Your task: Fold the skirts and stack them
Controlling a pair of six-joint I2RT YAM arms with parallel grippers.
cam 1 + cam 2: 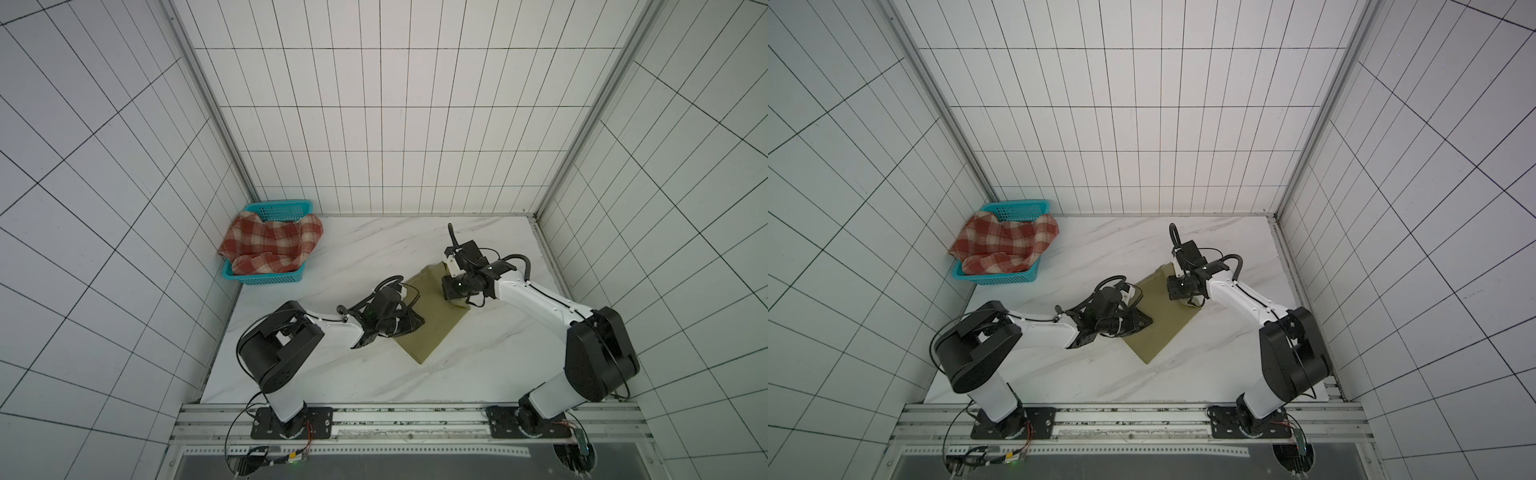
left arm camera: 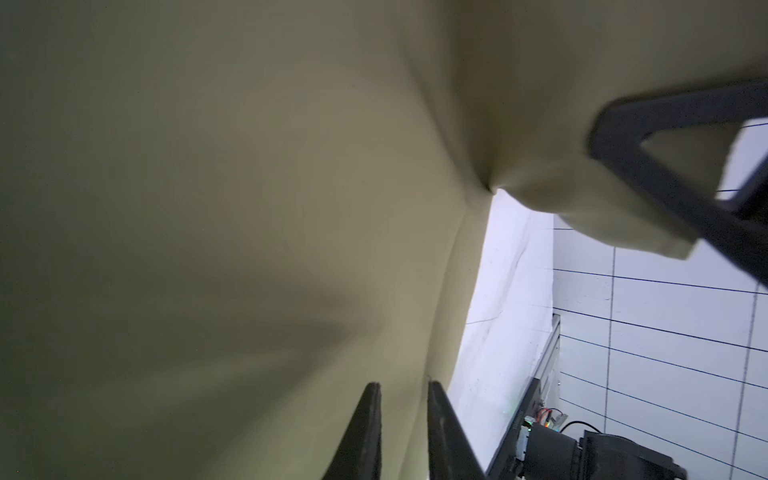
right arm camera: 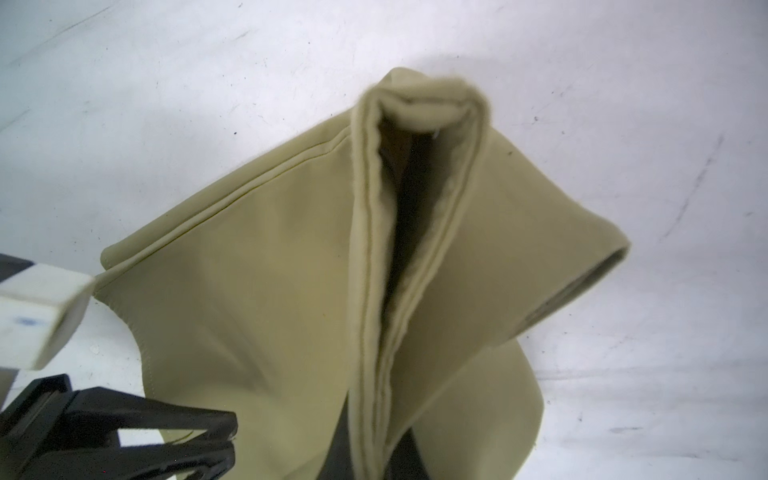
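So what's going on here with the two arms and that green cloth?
Both arms are at the olive skirt on the table. The right gripper is shut on an edge, holding it up off the surface; the left gripper sits at the opposite side, grip unclear. The plaid skirt lies heaped in the teal basket at the far corner, not yet folded.

An olive skirt [image 1: 430,322] of smooth, plain cloth lies folded into a long rectangle, set at a slant near the middle of the white marble counter [image 1: 365,253]. Its far end is drawn up off the surface into a peaked fold, the stitched hem doubled on itself. A red-and-cream plaid skirt [image 1: 270,245], thicker and unfolded, sits crumpled in a teal basket [image 1: 266,279] at the counter's far left corner, spilling over the rim.
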